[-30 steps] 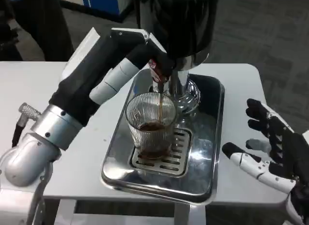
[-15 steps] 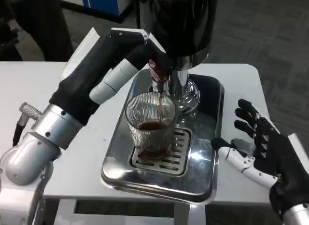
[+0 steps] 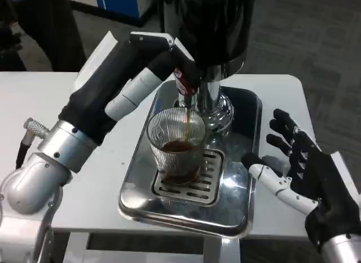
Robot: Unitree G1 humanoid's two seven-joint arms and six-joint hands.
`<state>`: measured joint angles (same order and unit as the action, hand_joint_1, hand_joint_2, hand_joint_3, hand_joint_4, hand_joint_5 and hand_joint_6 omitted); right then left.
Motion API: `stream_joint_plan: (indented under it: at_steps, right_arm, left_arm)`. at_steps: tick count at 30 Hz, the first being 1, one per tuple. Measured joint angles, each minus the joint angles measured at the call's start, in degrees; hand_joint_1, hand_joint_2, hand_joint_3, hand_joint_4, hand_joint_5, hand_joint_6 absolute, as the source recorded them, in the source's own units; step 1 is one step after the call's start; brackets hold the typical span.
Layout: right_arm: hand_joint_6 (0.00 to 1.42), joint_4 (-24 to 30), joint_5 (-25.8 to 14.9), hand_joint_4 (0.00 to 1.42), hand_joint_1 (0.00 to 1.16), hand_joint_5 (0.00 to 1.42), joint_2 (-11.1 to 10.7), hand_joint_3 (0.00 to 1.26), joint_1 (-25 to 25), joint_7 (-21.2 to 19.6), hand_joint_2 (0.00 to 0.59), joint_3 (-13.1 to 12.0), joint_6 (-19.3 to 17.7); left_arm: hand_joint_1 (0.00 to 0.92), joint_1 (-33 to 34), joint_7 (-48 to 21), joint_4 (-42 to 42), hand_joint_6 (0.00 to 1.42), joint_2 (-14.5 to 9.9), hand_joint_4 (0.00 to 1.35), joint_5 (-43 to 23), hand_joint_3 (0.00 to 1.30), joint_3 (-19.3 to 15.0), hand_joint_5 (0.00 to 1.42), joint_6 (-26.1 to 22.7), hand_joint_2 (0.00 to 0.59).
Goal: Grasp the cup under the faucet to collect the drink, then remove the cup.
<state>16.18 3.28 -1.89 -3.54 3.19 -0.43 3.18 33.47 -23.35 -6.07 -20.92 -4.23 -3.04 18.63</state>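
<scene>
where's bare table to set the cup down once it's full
Bare white table lies left of the metal drip tray, behind the left forearm. A narrower strip right of the tray is taken by the open right hand. The tray is crowded: ribbed glass cup, grate, dispenser base.

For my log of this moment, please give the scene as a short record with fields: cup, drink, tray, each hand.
cup: ribbed clear glass cup, upright on the slotted grate of the tray, under the faucet
drink: dark stream falling into the cup; dark liquid covers the bottom part
tray: shiny rectangular metal drip tray on the white table
left hand: up at the red-marked faucet lever; fingers hidden
right hand: white and black hand, fingers spread, beside the tray, not touching the cup
</scene>
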Motion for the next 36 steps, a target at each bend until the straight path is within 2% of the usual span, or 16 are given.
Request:
stream_joint_plan:
  at_steps: [6,21,27,36]
  right_arm:
    - [0.35,-0.96,-0.06,0.12,0.79,0.17,1.2,0.12,-0.99,-0.4,0.2,1.23,-0.58]
    - [0.35,-2.22,-0.31,0.12,0.79,0.17,1.41,0.12,-2.55,-0.93,0.196,1.8,-1.44]
    - [0.35,-2.23,-0.29,0.12,0.78,0.17,1.91,0.11,-2.55,-0.9,0.195,3.65,-1.52]
    - [0.35,-2.39,-0.22,0.12,0.78,0.17,2.11,0.11,-3.3,-0.91,0.195,5.14,-1.53]
  left_arm:
    - [0.0,-0.01,0.0,-0.01,0.37,0.0,0.79,0.0,0.89,0.01,0.58,0.0,0.069]
    - [0.0,-0.09,0.08,0.05,0.36,0.0,0.79,0.0,0.89,0.03,0.58,0.01,0.069]
    - [0.0,-0.2,0.36,0.15,0.36,0.0,0.79,0.04,0.88,0.12,0.58,0.0,0.069]
    - [0.0,-0.37,0.61,0.36,0.36,0.0,0.79,0.05,0.88,0.21,0.58,-0.04,0.069]
